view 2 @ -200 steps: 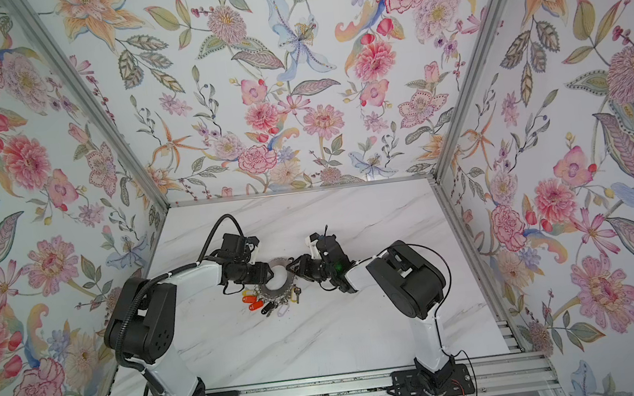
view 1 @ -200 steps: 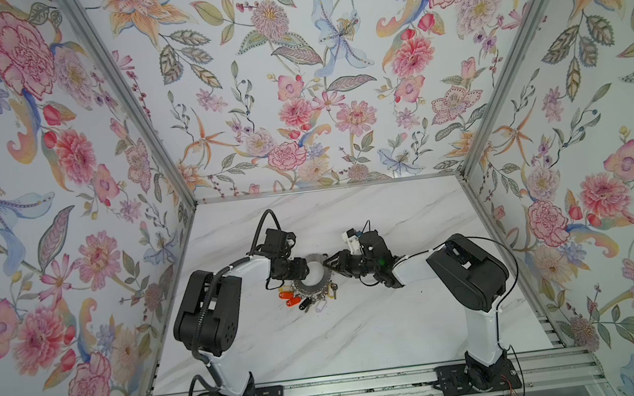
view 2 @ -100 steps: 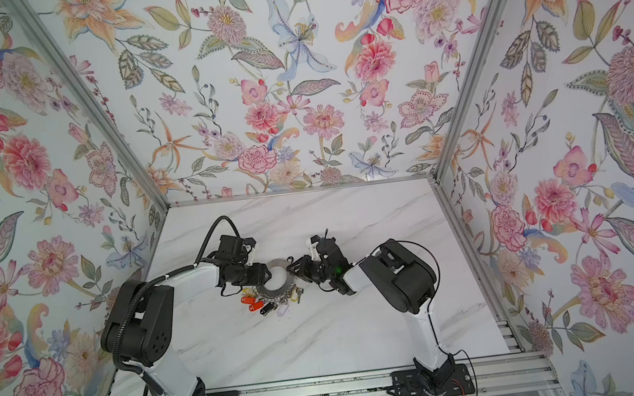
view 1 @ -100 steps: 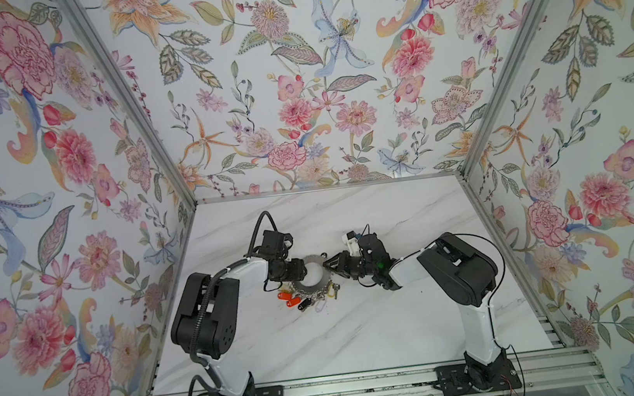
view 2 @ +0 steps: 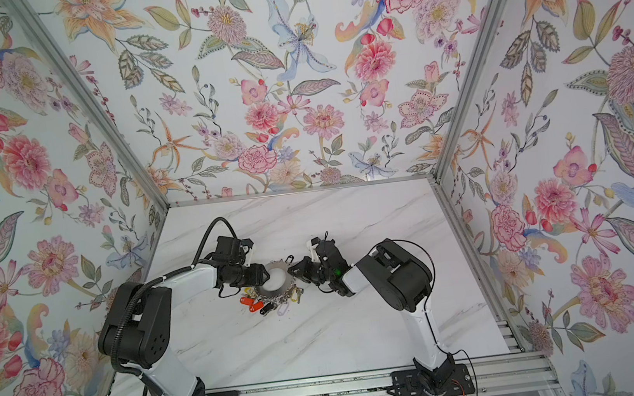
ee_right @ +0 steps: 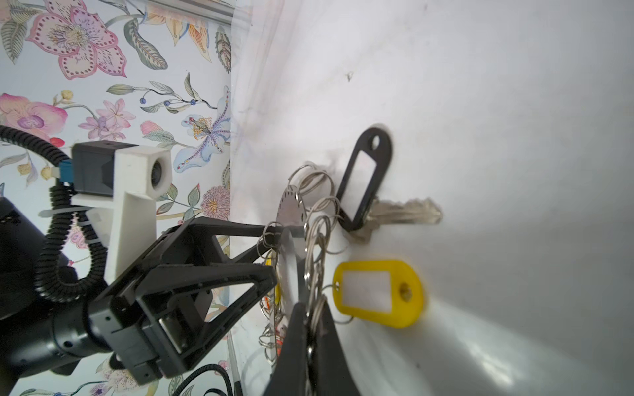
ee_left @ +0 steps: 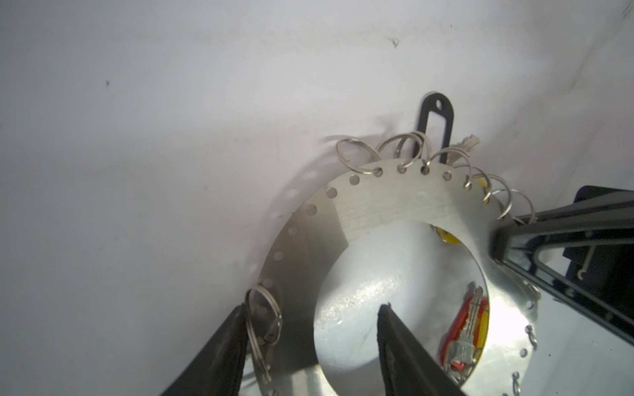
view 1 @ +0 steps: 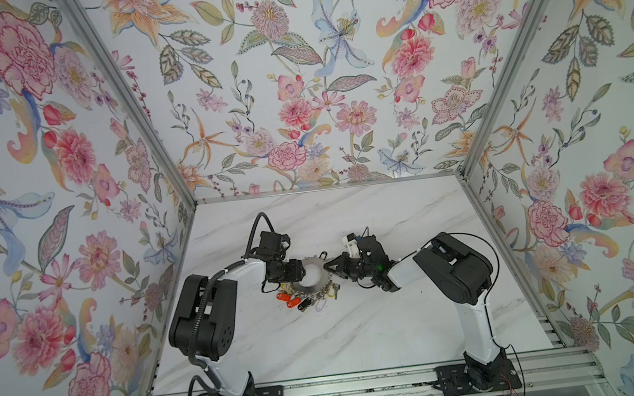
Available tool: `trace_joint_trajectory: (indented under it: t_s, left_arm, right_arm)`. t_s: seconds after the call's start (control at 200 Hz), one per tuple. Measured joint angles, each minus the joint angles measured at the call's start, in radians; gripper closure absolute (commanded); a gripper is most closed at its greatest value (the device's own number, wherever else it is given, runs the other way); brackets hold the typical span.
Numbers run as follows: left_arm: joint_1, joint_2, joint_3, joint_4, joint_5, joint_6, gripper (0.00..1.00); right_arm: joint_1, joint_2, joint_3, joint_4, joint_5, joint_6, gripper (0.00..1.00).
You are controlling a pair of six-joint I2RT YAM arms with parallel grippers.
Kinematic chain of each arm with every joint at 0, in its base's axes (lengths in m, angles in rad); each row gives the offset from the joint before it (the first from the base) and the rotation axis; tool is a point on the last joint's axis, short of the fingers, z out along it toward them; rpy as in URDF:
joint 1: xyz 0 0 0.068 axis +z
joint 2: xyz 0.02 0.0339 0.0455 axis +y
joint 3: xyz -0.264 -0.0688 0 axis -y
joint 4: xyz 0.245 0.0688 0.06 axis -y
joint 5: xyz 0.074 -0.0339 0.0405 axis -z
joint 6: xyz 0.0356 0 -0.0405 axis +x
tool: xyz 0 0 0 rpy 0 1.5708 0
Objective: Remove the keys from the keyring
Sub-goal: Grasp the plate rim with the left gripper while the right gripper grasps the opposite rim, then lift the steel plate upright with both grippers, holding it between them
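Right wrist view up close: the right gripper (ee_right: 310, 308) is clamped tight on a wire loop (ee_right: 319, 240) at the rim of the keyring (ee_right: 291, 205). There's the disc, edge-on and raised off the table (ee_right: 514, 137), fringed with loops. A yellow tag (ee_right: 377, 291) lies flat on the marble just beside those fingers, its small ring running back into the bunch of loops. Farther along, a black tag (ee_right: 365, 178) leans over a silver key (ee_right: 404, 211) lying on the table.

Left wrist view now: the left gripper (ee_left: 314, 307) straddles the disc's band, one finger (ee_left: 233, 343) against the outer rim beside a loop, the other down inside the big hole. It isn't gripping the band, jaws partly spread. Through the hole, red and yellow tags (ee_left: 470, 322) show underneath with a key blade across them. The black tag sticks out beyond the far rim here (ee_left: 435, 120).

In both top views the keyring (view 1: 315, 287) (view 2: 273, 291) sits mid-table between the two arms, the left gripper (view 1: 303, 275) (view 2: 266, 276) on its left side and the right gripper (view 1: 326, 266) (view 2: 291, 270) touching its right edge. The keys (view 1: 288, 299) (view 2: 252, 300) cluster along the near rim, red and orange tags fanned out on the marble, all hooked to the ring by loops. Both arms are bent low, wrists nearly meeting over the disc.
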Motion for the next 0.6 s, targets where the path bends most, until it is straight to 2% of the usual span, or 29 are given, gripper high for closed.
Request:
trace_joint_trajectory:
  t_s: [0.31, 0.601]
  left_arm:
    - [0.032, -0.051, 0.018, -0.025, 0.067, -0.015, 0.24]
    - [0.108, -0.23, 0.068, -0.018, 0.124, -0.028, 0.22]
  right_arm:
    - [0.003, -0.084, -0.028, -0.034, -0.002, -0.033, 1.0]
    - [-0.024, -0.27, -0.035, -0.109, -0.002, -0.09, 1.0]
